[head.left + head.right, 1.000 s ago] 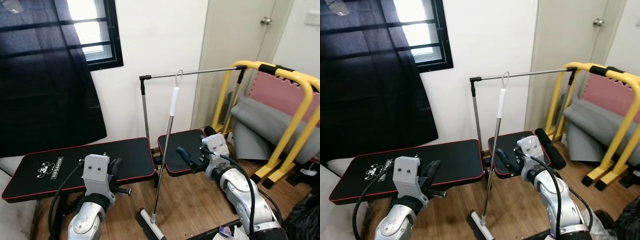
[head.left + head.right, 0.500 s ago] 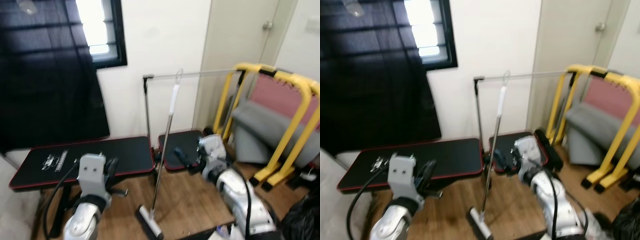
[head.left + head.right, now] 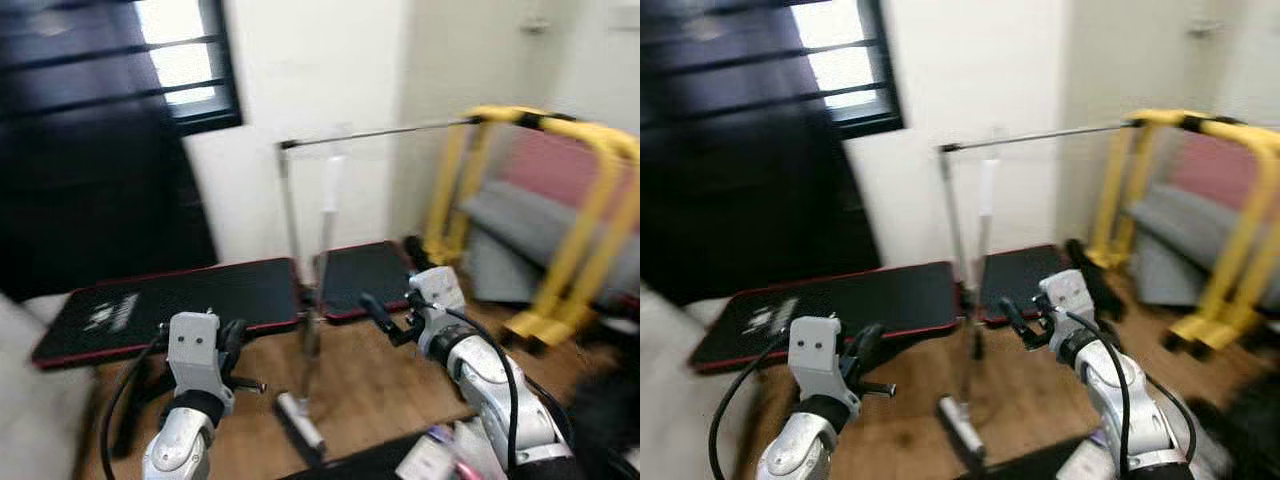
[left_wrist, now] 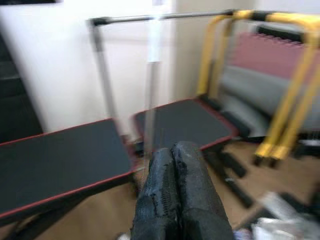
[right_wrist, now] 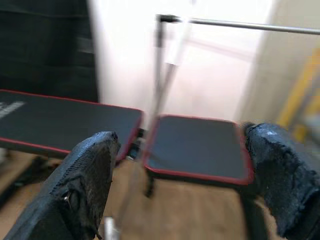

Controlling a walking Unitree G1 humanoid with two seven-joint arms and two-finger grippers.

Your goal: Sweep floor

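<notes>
Blurred room, brown wood floor [image 3: 380,390]. Silver-handled broom [image 3: 318,290] stands before the black red-edged padded bench [image 3: 190,300]. My right gripper [image 5: 180,180] gapes wide, empty; left gripper [image 4: 175,165] pressed closed, empty.

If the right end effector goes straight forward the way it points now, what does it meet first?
Probably the broom handle, which stands between the open fingers of the right end effector. Behind it is the black bench pad. The blur makes depth uncertain.

I see a wood-grain floor [image 3: 380,385], matt black padded bench [image 3: 200,300] with red piping, a metal broom [image 3: 318,290] pole, glossy yellow painted frame [image 3: 590,200], and rough, matt black rubbery fingers [image 5: 87,185] on my right pincer [image 5: 185,185].
</notes>
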